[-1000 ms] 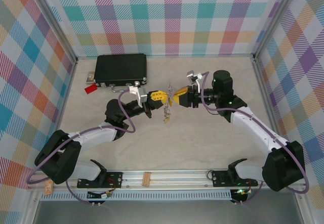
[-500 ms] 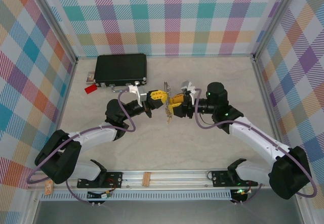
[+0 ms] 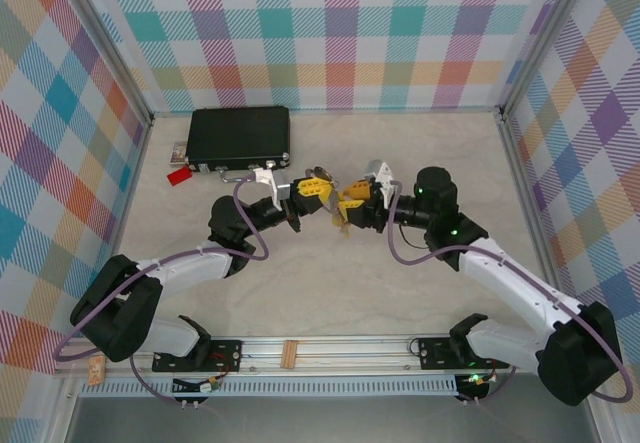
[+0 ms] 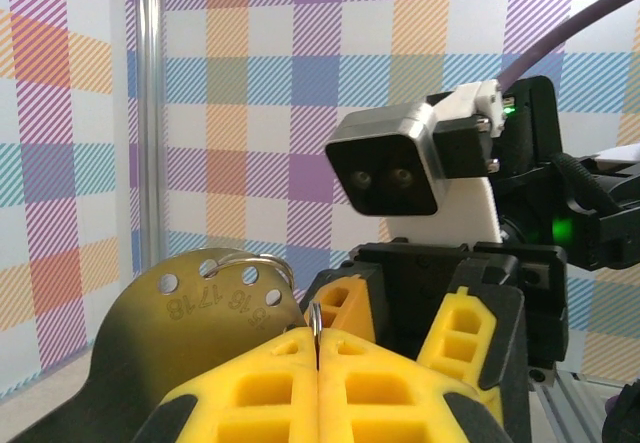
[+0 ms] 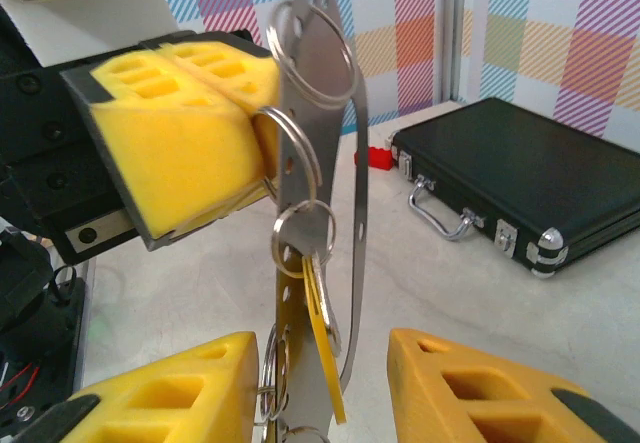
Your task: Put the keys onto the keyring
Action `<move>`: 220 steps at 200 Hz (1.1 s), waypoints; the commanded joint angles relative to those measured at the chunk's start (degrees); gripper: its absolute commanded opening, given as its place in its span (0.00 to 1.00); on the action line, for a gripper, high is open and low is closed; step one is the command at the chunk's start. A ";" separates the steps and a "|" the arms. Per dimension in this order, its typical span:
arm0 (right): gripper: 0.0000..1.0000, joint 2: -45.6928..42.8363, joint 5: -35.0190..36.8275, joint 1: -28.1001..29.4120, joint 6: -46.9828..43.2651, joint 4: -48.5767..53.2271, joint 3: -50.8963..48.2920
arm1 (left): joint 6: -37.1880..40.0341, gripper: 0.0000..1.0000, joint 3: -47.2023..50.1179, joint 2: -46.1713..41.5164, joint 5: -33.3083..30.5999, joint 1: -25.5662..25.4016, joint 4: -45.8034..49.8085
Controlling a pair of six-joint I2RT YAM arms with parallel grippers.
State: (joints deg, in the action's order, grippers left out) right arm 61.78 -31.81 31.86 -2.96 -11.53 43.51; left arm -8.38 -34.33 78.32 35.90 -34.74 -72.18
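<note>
Well left of the keyring, a red tag flanks the black case.

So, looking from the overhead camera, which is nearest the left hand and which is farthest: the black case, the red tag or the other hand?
1. The right hand, directly opposite the left hand, on its right.
2. The black case, farther back, to the left.
3. The red tag, far left, by the case's corner.

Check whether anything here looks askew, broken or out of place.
Nothing stands out. The left gripper pinches a keyring on a metal strip, a key dangles below, the right gripper is open, and the black case lies shut.
</note>
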 commanded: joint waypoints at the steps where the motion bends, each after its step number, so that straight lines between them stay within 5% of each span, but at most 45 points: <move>1: 0.38 -2.54 1.60 0.15 -2.11 -1.47 -1.52 | -0.58 0.00 -1.71 -0.35 -0.03 -0.41 -3.41; 122: 0.36 1.84 -1.06 0.84 -2.09 -2.97 0.62 | -0.85 0.00 -1.88 -0.37 0.29 -0.41 -3.39; 220: 0.27 3.08 5.06 2.79 -2.14 -6.04 1.29 | -1.55 0.00 -1.97 -0.26 1.10 -0.50 -3.40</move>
State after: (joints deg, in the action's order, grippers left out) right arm 64.55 -27.90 34.22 -3.97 -14.41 42.54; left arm -9.23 -34.39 78.32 35.97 -34.74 -72.18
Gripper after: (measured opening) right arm 0.275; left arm 0.045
